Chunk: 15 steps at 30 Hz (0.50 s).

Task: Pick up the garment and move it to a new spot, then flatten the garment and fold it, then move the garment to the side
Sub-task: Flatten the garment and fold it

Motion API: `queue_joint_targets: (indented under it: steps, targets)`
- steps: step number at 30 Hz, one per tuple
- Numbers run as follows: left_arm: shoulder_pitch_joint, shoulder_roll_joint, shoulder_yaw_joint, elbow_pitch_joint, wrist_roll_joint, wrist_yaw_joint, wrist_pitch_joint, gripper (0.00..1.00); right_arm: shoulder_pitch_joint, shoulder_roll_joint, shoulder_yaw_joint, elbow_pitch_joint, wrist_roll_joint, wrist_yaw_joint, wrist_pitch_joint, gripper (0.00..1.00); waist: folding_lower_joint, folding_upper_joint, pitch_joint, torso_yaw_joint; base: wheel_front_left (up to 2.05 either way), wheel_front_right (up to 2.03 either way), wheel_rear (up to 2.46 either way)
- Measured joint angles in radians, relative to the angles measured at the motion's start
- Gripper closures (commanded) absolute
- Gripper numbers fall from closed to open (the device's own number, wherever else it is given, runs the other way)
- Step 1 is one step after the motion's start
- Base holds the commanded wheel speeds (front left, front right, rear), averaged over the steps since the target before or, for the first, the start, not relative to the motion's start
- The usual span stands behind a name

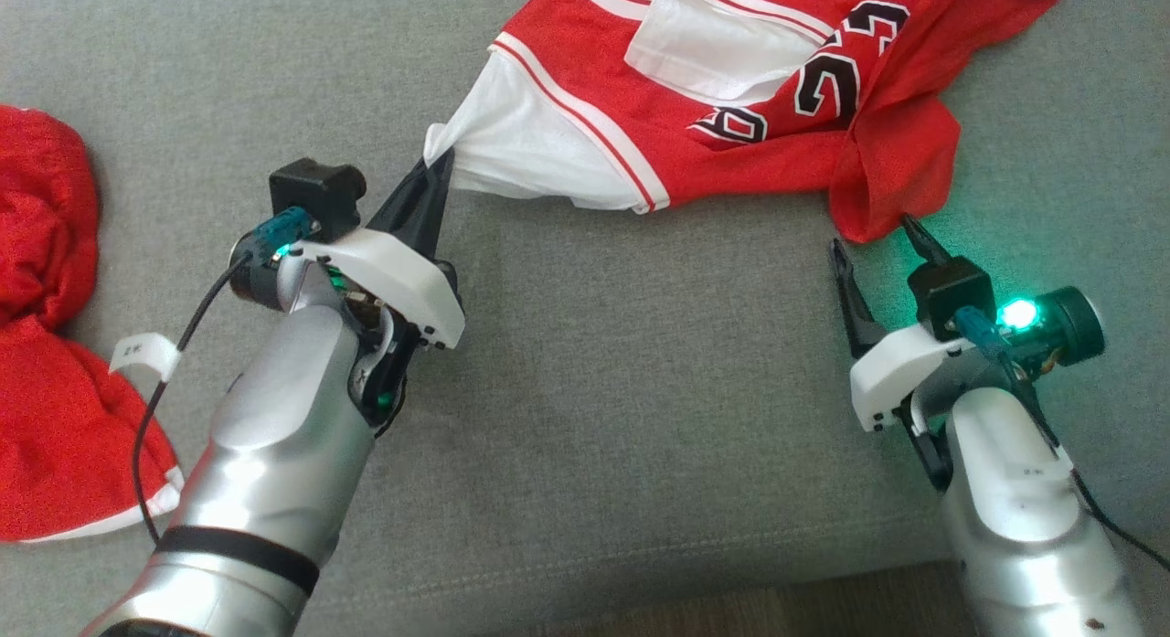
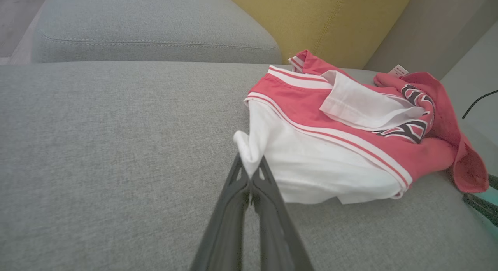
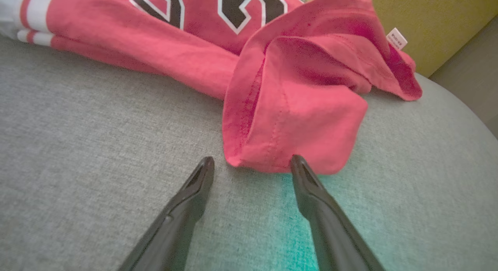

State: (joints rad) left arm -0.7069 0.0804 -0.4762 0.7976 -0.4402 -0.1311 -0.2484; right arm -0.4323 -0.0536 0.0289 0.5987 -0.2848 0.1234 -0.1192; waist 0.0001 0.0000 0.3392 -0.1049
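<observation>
So the left end effector (image 1: 439, 162) is pressed together on a white corner of the garment (image 1: 585, 79). You can see the cloth pulled into a little peak at the tips, so I'd guess it's holding that corner to drag or stretch the thing out flat. The right end effector (image 1: 871, 233) is spread wide, tips resting low by the sofa (image 1: 594, 390) on either side of a folded-over red corner, right at its edge but not gripping anything. Looks to me like it's lined up to grab the opposite corner so both arms can pull the fabric taut.

The garment itself, a red and white jersey, sits crumpled on the grey sofa seat between and beyond the two arms, one white flap turned over on top. A yellow cushion (image 2: 319, 18) stands behind it. A second red cloth (image 1: 46, 345) is bunched well off to the left.

Writing-wise: there are big black characters (image 1: 823, 79) with white outlines, probably numbers, but too creased for me to call. A small white label (image 3: 397, 38) pokes out at the far edge, print too tiny to read. Same for the white tag (image 1: 142, 352) on the left arm's cable.
</observation>
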Motion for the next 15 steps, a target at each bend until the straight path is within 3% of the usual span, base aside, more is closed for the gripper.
queue_joint_targets:
  steps: [2, 3, 6, 7, 8, 15]
  targets:
    - [0.000, 0.001, -0.002, -0.001, -0.004, 0.000, 0.000, 1.00, -0.011, 0.000, 0.000, 0.006, 0.000, 0.000, -0.006, 0.51, 0.0000, 0.0000, 0.002, 0.000, 0.00, 0.00, 0.00]
    - [0.000, 0.001, -0.003, -0.001, -0.004, 0.000, 0.000, 1.00, -0.015, 0.000, -0.001, 0.008, 0.000, 0.000, -0.009, 0.61, 0.0000, 0.0000, 0.003, 0.000, 0.00, 0.00, 0.00]
    - [0.000, 0.001, -0.006, -0.002, -0.004, 0.000, 0.000, 1.00, -0.023, 0.000, -0.008, 0.015, 0.000, 0.000, -0.023, 0.64, 0.0000, 0.0000, 0.006, 0.001, 0.00, 0.00, 0.00]
    - [0.000, 0.001, -0.007, -0.002, -0.004, 0.000, -0.001, 1.00, -0.026, 0.000, -0.010, 0.019, 0.000, 0.000, -0.027, 0.78, 0.0000, 0.0000, 0.007, 0.002, 0.00, 0.00, 0.00]
    - [0.000, 0.002, -0.008, -0.002, -0.004, 0.000, -0.001, 1.00, -0.028, 0.000, -0.012, 0.022, 0.000, 0.000, -0.028, 1.00, 0.0000, 0.0000, 0.007, 0.003, 0.00, 0.00, 0.00]
    - [0.000, 0.006, -0.010, -0.002, -0.012, 0.000, -0.001, 1.00, -0.030, 0.000, -0.032, 0.042, -0.010, 0.000, -0.043, 1.00, 0.0000, 0.0000, -0.002, 0.008, 0.00, 0.00, 0.00]
